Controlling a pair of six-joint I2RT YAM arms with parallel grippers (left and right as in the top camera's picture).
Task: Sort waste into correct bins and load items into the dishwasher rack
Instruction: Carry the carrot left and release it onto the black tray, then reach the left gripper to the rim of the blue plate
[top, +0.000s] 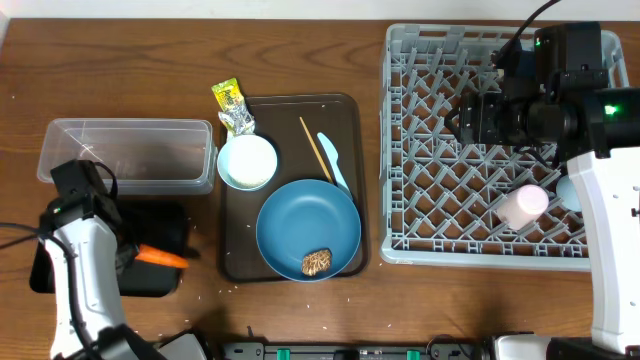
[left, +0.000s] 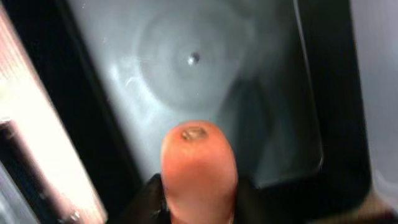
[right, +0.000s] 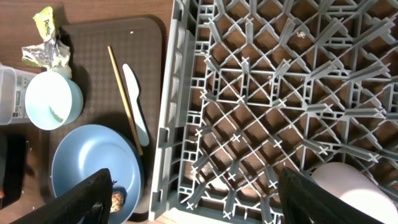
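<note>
– Progress on the sort?
– Pink cup (top: 523, 205) and light-blue cup (top: 568, 192) lie in the dishwasher rack (top: 420, 60); right claw (right: 199, 202) gapes empty above it.
– Remainder?
– Carrot (top: 160, 257) sits at left claw (left: 199, 208) over black tray (top: 165, 225); grip unclear; plate (top: 300, 220), bowl (top: 247, 162), knife (top: 333, 160), food piece (top: 317, 263) and wrapper (top: 232, 108) not yet sorted.

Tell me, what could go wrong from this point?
1. The carrot at the left gripper hangs near the right edge of the black tray; dropped, it might roll onto the table.
2. The brown food piece sits by the rim of the blue plate; lifting the plate could tip it off.
3. The pink cup lies on its side in the rack; the right arm could nudge it.
</note>
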